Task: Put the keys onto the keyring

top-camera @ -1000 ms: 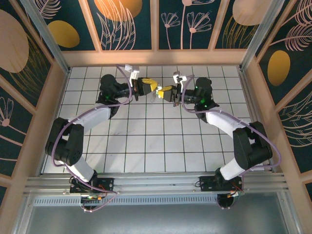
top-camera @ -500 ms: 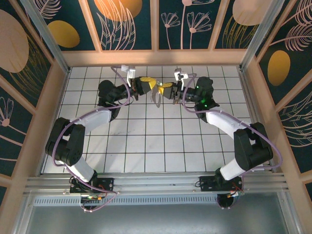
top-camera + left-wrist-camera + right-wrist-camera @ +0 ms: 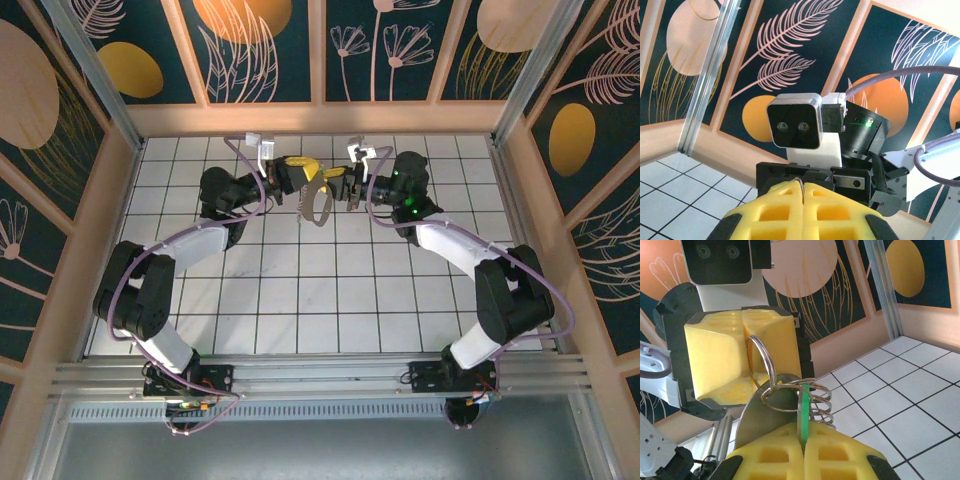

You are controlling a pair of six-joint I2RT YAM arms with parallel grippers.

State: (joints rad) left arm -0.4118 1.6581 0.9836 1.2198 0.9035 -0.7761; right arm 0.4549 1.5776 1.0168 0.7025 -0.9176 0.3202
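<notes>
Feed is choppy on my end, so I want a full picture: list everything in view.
small key with green plastic head: one, green, pinched edge-on in the right pincer.
thin metal keyring loop: one, silvery, held by the left pincer.
small coiled rings: a cluster, silvery, on the loop beside the key.
flat metal tag: one, grey, hanging from the rings.
white tiled table: one, white, below the pincers.
patterned wall panels: several, teal with orange and pink, around the table.
left pincer: one, yellow pads, shut on the loop.
right pincer: one, yellow pads, shut on the key.
</notes>
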